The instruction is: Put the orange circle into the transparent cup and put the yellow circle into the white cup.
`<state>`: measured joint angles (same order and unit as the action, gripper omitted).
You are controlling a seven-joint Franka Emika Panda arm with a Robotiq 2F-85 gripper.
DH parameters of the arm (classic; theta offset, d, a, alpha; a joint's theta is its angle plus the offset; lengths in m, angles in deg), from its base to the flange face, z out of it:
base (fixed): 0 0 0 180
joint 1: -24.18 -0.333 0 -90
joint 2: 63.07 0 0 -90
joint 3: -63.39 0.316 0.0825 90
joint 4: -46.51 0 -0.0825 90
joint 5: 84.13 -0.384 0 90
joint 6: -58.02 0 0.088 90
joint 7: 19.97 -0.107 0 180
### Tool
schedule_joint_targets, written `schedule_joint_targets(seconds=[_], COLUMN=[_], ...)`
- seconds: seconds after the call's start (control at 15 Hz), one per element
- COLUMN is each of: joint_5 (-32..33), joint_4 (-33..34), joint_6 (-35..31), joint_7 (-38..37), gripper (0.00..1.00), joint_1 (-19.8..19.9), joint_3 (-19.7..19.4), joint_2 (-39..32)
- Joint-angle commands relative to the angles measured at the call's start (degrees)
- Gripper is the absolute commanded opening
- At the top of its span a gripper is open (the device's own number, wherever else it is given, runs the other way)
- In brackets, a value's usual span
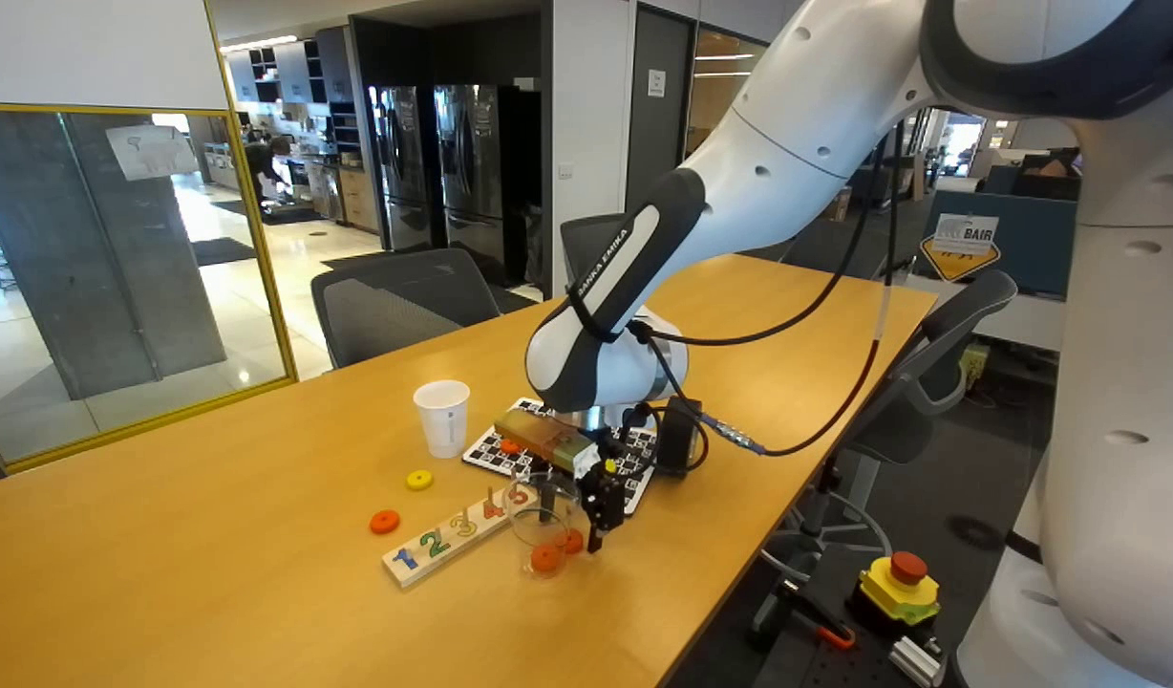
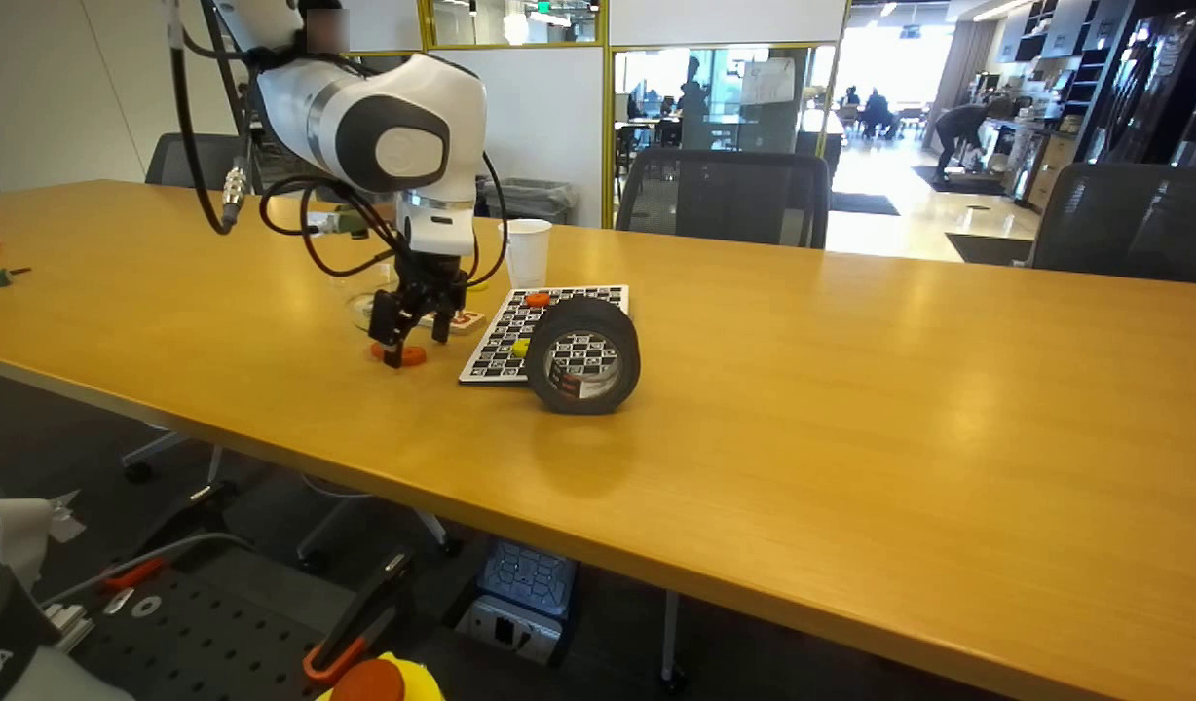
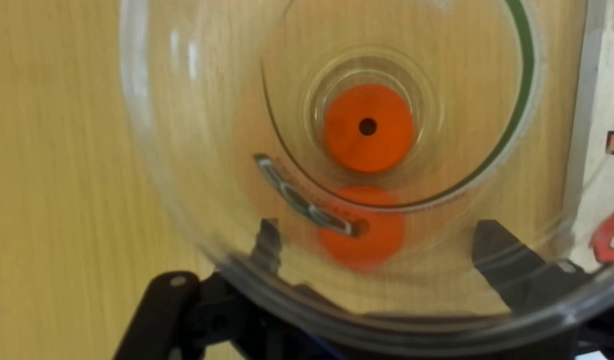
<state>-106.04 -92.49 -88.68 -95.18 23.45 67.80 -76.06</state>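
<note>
Orange circle, lower centre of the wrist view: seen through the clear cup, outside its base, without long axis, between the spread fingers of the gripper, gaps on either side. Just above, inside the cup: second orange circle. Next, presumably: closing across the frame. Left of centre in an exterior view: yellow circle, white cup.
</note>
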Motion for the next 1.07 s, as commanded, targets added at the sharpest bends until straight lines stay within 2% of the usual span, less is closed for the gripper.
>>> schedule_joint_targets(seconds=[0.0,0.07,0.13,0.2,0.67,1.0], joint_5=[-1.8,-1.3,-1.1,-1.2,-1.0,1.6], joint_4=[0.9,0.7,0.8,0.8,1.3,-0.3], joint_6=[-0.4,-0.5,0.0,-0.1,0.3,0.3], joint_7=[1.6,1.3,1.4,1.4,1.3,-0.7], gripper=[1.00,1.00,0.75,0.75,0.20,0.22], joint_1=[-0.8,-0.9,-0.9,-0.9,-0.9,-0.7], joint_3=[-0.7,-0.9,-0.9,-0.9,-1.1,-3.1], joint_2=[-0.4,-0.3,-0.4,-0.4,-0.4,2.8])
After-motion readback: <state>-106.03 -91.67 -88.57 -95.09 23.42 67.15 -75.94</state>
